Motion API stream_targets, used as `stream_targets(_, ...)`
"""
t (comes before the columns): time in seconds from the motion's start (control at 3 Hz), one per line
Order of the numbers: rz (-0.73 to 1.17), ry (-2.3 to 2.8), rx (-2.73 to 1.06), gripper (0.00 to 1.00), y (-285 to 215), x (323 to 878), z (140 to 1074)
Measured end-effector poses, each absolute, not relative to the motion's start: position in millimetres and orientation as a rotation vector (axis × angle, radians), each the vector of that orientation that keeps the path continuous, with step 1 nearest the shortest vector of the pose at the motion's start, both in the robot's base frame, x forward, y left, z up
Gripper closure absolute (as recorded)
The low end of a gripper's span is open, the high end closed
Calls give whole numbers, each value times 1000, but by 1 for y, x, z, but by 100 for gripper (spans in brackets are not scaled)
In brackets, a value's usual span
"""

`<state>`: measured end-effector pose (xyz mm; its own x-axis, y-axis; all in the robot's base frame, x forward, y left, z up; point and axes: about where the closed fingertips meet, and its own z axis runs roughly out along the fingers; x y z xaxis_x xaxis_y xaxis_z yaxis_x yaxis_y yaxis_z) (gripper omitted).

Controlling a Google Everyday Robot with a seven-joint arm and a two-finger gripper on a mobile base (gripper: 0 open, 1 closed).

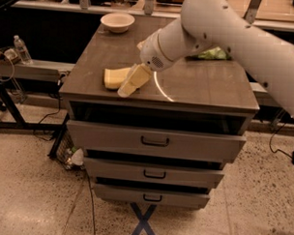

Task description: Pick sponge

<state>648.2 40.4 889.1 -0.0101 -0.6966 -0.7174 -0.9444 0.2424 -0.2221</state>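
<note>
Sponge (113,77) laid on tabletop (206,87), gripper (126,89) angled down at sponge's edge, grip open, bowl (117,21) set behind sponge.

The brown cabinet top (206,87) carries the sponge (114,77) at 8 o'clock, a pale bowl (117,21) at 11 (near the back edge) and a green bag (215,54) at 1. The gripper (131,83) hangs at the sponge's 3 o'clock end.
</note>
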Motion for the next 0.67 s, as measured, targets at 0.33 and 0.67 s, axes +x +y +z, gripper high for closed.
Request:
stream_targets(0.33,405,1781,-1443,0,43,676,869)
stream_targets(0.67,406,1788,-1384,17,45,702,858)
